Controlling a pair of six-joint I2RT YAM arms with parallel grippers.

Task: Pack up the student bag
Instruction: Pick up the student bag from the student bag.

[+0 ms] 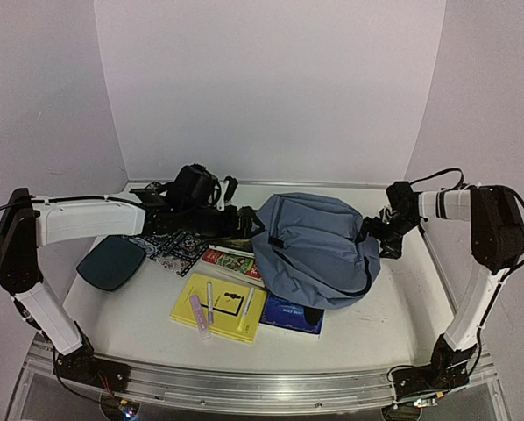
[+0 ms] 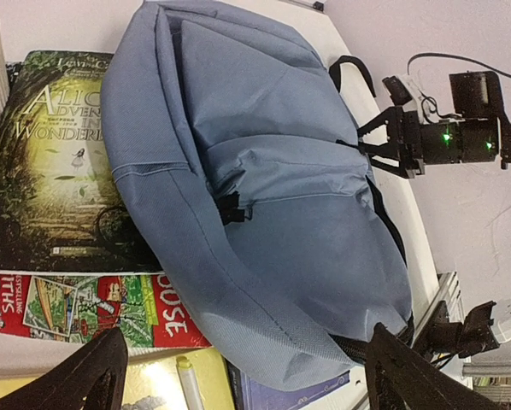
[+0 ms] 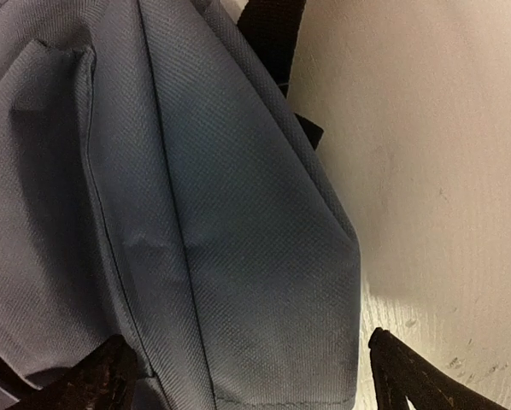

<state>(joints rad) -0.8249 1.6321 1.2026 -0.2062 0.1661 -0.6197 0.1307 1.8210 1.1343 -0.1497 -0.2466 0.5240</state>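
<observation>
Student bag [image 1: 315,250] lies slumped on the desk [image 1: 139,333], right of centre, its edge overlapping an Alice in Wonderland book [image 2: 50,171], a red book [image 2: 93,312] and a blue book [image 1: 288,314]. A yellow book [image 1: 187,294] carrying pens [image 1: 209,301] sits near its front left. Left fingers [image 2: 89,380] hang spread wide over the bag's left side. Right fingers [image 3: 102,380] are likewise released, bracketing its right corner, perhaps brushing the fabric.

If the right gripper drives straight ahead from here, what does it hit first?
The student bag: its blue-grey fabric fills the view ahead of the right gripper, whose jaws stand open. It looks close, though depth is unclear.
</observation>
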